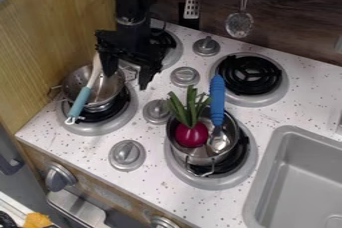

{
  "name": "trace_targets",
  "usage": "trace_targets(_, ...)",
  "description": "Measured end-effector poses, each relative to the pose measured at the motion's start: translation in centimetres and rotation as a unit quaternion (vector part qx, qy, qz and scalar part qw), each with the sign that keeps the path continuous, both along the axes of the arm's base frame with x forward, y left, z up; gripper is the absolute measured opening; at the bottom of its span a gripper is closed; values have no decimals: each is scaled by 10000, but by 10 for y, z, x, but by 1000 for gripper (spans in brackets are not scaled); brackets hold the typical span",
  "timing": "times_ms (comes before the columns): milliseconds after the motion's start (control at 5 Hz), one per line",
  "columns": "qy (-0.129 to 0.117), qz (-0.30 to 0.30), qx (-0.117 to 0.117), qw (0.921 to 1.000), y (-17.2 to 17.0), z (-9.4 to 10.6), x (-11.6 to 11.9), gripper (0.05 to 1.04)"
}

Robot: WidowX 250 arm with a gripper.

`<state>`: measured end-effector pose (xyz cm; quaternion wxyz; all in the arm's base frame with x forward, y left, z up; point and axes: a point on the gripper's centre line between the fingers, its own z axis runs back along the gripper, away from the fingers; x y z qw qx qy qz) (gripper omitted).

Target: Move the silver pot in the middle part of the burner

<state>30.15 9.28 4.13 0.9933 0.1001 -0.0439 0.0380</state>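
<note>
near edge: the left burner's rim lies exposed. next, the silver pot sits on that burner, apparently rearward of centre; advised: draw it gently forward, keeping it level. beyond, the gripper hangs beside it, fingers apart; a square grasp on the rim is advised.

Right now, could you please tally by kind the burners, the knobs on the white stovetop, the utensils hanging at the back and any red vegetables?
Burners: 4
Stovetop knobs: 4
Hanging utensils: 2
Red vegetables: 1
Total: 11
</note>
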Motion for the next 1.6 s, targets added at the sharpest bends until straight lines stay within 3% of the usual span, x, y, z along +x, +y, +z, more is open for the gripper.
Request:
trace_targets(200, 45, -431, 328, 9985, 7, -9, -9, 1001)
trace_targets(800, -72, -821, 326, 9961, 11, -17, -11, 1001)
trace_targets(1200, -129, -828, 232, 9962, 12, -32, -11, 1001)
trace_targets(1400, -113, -846, 296, 9959, 14, -42, -12, 972)
trace_targets(1600, -264, -982, 410, 9940, 18, -45, -8, 698)
